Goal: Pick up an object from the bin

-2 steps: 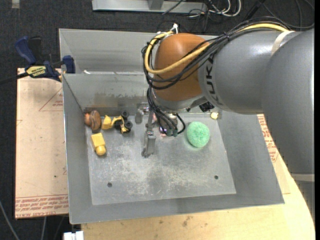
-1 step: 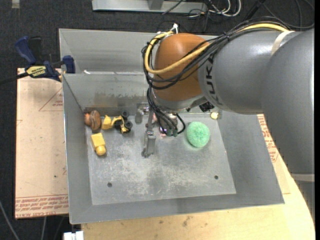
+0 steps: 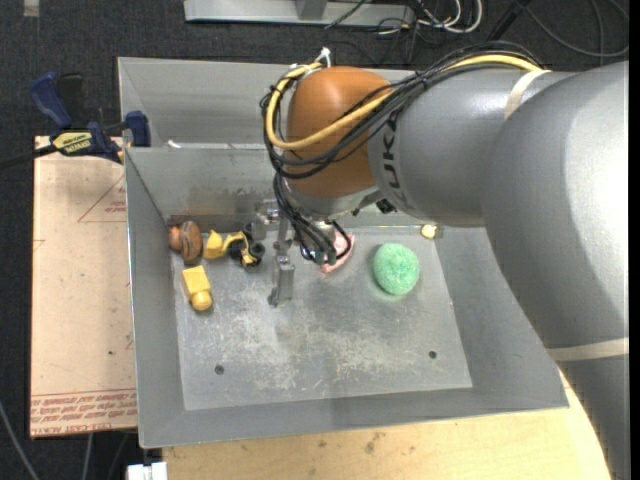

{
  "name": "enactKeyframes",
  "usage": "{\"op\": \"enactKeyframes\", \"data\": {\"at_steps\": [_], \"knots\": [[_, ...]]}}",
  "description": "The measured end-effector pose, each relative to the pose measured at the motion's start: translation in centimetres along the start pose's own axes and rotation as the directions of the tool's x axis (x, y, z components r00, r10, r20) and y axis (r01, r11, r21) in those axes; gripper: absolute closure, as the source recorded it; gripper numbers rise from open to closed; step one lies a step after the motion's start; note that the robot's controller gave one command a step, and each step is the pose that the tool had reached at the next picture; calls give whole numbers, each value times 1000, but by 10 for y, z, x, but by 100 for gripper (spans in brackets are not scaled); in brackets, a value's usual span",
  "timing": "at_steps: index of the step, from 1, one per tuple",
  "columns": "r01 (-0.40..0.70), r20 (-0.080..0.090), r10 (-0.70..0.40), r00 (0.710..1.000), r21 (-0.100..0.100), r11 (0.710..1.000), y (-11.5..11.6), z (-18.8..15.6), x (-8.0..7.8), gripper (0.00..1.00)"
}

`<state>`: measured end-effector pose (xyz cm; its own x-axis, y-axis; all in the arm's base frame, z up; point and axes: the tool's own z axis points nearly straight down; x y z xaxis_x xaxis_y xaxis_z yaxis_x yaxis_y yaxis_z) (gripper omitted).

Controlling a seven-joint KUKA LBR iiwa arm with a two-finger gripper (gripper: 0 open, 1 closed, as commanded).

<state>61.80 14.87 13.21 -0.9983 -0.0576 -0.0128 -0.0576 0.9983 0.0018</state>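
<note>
My gripper [image 3: 280,290] hangs below the orange wrist cover and reaches down to the bin floor left of the middle. Just left of it lies a yellow and black toy piece [image 3: 232,247]. A brown rounded thing [image 3: 185,238] sits further left, by the bin's left wall. A small yellow block [image 3: 198,290] lies on the floor to the gripper's left and slightly nearer the front. A pink ring-like thing [image 3: 338,255] shows partly under the wrist cables, just right of the gripper.
A green fuzzy ball [image 3: 396,269] rests right of the gripper. A tiny yellow bit [image 3: 429,231] lies by the right wall. The arm covers the bin's right and back. Bare floor stretches toward the front.
</note>
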Motion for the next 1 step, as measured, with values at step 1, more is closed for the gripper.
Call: {"op": "enactKeyframes", "data": {"at_steps": [1], "knots": [[82,-1,-82,997,-1,997,24,48,-34,0]]}}
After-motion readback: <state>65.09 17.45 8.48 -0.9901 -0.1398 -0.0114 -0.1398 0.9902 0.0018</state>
